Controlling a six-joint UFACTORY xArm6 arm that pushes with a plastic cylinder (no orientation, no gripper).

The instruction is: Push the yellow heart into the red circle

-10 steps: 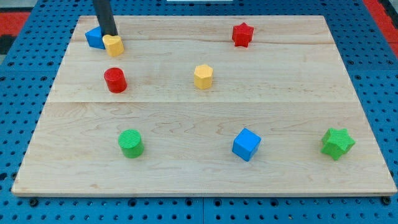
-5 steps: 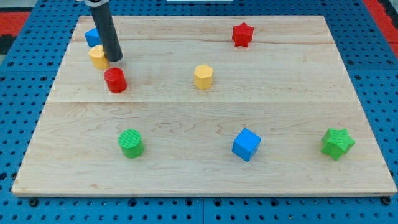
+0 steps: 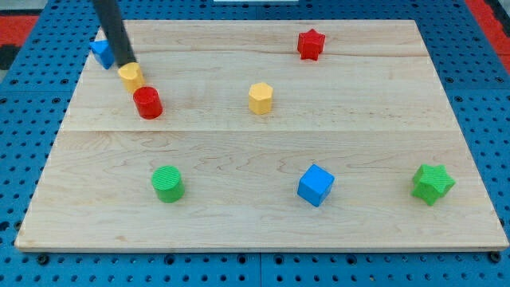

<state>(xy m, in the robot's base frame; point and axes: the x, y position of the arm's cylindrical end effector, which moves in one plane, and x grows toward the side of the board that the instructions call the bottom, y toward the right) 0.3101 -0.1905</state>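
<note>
The yellow heart (image 3: 131, 76) lies near the view's top left, just up-left of the red circle (image 3: 147, 103); the two look to be touching or nearly so. My tip (image 3: 126, 63) is at the heart's upper edge, on the side away from the red circle. The rod leans up to the view's left from there.
A blue block (image 3: 101, 53) sits at the board's top-left edge, partly behind the rod. A yellow hexagon (image 3: 260, 98) is in the middle, a red star (image 3: 311, 45) at the top. A green circle (image 3: 167, 183), blue cube (image 3: 315, 185) and green star (image 3: 432, 183) line the bottom.
My tip moved down beside the heart, then back up-left behind it. The yellow heart slid down towards the red circle. The blue block shifted left.
</note>
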